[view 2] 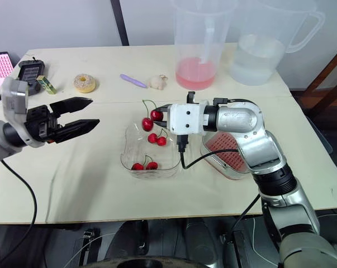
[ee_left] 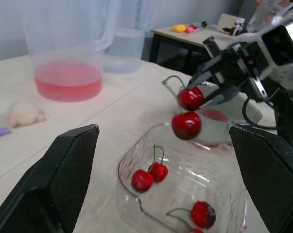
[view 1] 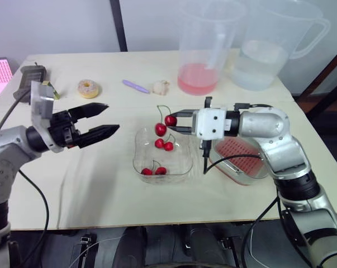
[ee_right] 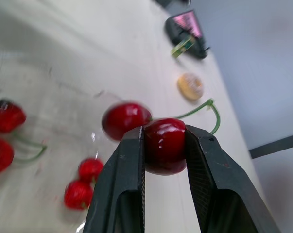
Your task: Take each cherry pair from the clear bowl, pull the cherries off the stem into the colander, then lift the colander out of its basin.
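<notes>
The clear bowl (view 1: 136, 159) sits mid-table and holds two cherry pairs (view 1: 164, 144) (view 1: 153, 171). Just above its far rim my right gripper (view 1: 172, 121) is shut on one cherry (ee_right: 164, 145) of a third pair. That pair's second cherry (view 1: 160, 129) hangs beside and below the held one on a green stem (ee_right: 204, 108). My left gripper (view 1: 112, 116) is open and holds nothing; it hovers to the left of the bowl with its tips pointing at the held pair. The red colander (view 1: 238, 152) rests in its clear basin (view 1: 252, 176), right of the bowl and under my right forearm.
At the back stand a pitcher of pink liquid (view 1: 199, 78) and a pitcher of water (view 1: 257, 61). A doughnut (view 1: 89, 88), a purple stick (view 1: 136, 86) and a small white lump (view 1: 161, 87) lie behind the bowl. A black device (view 1: 31, 74) is far left.
</notes>
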You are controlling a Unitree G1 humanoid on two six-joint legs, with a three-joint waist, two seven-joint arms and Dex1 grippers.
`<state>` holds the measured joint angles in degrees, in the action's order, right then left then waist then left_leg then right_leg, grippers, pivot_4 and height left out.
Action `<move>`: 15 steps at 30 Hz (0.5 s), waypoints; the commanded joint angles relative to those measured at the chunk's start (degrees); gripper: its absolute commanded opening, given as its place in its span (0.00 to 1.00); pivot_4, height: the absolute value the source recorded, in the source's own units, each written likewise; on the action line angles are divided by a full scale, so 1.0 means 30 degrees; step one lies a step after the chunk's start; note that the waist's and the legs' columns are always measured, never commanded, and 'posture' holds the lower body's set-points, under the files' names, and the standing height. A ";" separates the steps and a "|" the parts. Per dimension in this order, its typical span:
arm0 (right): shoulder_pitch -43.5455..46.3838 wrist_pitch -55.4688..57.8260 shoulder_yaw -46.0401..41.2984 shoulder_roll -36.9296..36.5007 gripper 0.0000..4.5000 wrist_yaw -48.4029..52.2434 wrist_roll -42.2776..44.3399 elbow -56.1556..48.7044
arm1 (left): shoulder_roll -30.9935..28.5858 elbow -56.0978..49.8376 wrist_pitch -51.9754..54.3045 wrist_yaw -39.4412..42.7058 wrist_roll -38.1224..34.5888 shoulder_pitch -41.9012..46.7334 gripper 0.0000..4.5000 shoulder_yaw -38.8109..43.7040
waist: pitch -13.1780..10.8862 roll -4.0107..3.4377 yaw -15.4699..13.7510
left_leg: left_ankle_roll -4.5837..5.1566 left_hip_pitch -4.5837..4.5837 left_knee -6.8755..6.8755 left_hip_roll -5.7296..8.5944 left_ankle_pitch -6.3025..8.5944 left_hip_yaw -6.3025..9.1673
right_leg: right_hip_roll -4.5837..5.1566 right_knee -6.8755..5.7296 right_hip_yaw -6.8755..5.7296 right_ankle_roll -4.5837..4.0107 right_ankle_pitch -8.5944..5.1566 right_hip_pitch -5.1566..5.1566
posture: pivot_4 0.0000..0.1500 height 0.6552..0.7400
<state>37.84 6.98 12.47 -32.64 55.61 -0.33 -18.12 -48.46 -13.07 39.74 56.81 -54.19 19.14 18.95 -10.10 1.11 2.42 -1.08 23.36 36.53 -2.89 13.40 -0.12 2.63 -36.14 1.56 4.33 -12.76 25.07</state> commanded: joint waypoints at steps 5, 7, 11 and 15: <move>-0.0182 -0.2806 -0.0510 0.1448 0.26 -0.5105 -0.3078 -0.1115 | 0.1569 0.1248 0.2198 -0.0941 -0.2113 0.3948 1.00 -0.0514 | 0.0001 0.0012 -0.0113 | 0.0000 0.0010 0.0025 0.0003 0.0000 0.0032 | -0.0012 0.0008 -0.0009 0.0011 -0.0002 -0.0022 | 1.00 1.00; -0.0660 -0.3614 0.0040 0.1812 0.26 -0.6222 -0.4397 -0.1293 | 0.2447 0.1213 0.2590 -0.1593 -0.2611 0.5017 1.00 -0.0827 | 0.0002 0.0013 -0.0144 | 0.0000 0.0010 0.0027 0.0012 0.0000 0.0031 | 0.0000 0.0009 -0.0009 0.0028 -0.0007 -0.0034 | 1.00 1.00; -0.1232 -0.3654 0.0590 0.2850 0.26 -0.7355 -0.5136 -0.1699 | 0.3678 0.1333 0.3052 -0.2505 -0.3058 0.6537 1.00 -0.1013 | 0.0001 0.0019 -0.0174 | 0.0000 0.0010 0.0064 0.0013 0.0000 0.0059 | -0.0008 -0.0003 -0.0019 0.0029 -0.0007 -0.0055 | 1.00 1.00; -0.1143 -0.4290 0.0662 0.3380 0.26 -0.7970 -0.5362 -0.1490 | 0.4558 0.1873 0.3548 -0.3307 -0.3639 0.7745 1.00 -0.0953 | 0.0001 0.0019 -0.0077 | 0.0000 0.0006 0.0089 0.0013 0.0000 0.0078 | -0.0010 -0.0013 -0.0025 0.0028 -0.0006 -0.0073 | 1.00 1.00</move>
<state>33.47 -4.38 15.30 -22.96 33.16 -15.99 -21.04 -34.81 -7.43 49.92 47.86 -63.37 40.86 14.82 -10.09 1.17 2.19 -1.08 23.38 36.80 -2.85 13.40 0.14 2.60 -36.18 1.47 4.41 -12.78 24.84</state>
